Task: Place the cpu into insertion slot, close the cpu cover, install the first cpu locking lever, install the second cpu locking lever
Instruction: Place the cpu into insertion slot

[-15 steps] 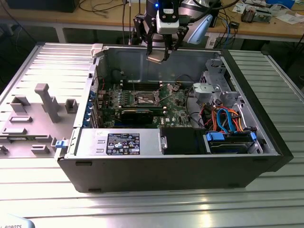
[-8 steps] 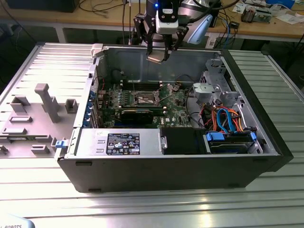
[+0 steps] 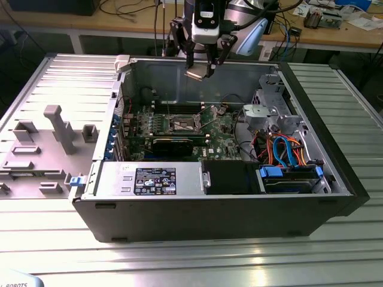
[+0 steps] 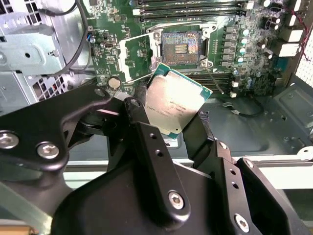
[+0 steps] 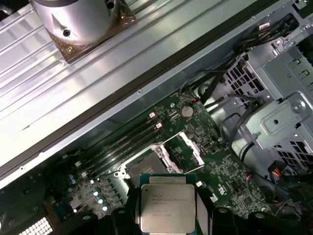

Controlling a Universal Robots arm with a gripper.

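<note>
1 gripper (image 3: 203, 64) pinches 1 cpu (image 4: 176, 105) by 2 opposite edges, high above the open computer case (image 3: 209, 209), near its far wall and well apart from the board. Inside the case, 1 insertion slot (image 4: 181, 46) lies exposed, with 1 cpu cover (image 4: 155, 49) raised beside it.

An open black case (image 3: 209, 209) lies on a ribbed metal table (image 3: 179, 257). Inside, a power supply (image 3: 149, 179) sits along the near wall, with a black card (image 3: 173, 145) just behind it. A silver drive cage (image 3: 269, 113) stands toward the exterior view's right, near orange and blue cables (image 3: 281, 149). A grey fixture (image 3: 54, 128) rests beside the case on the exterior view's left. In the second wrist view, memory slots (image 4: 190, 6) and a coin battery (image 4: 114, 82) sit on the green board (image 4: 254, 58).
</note>
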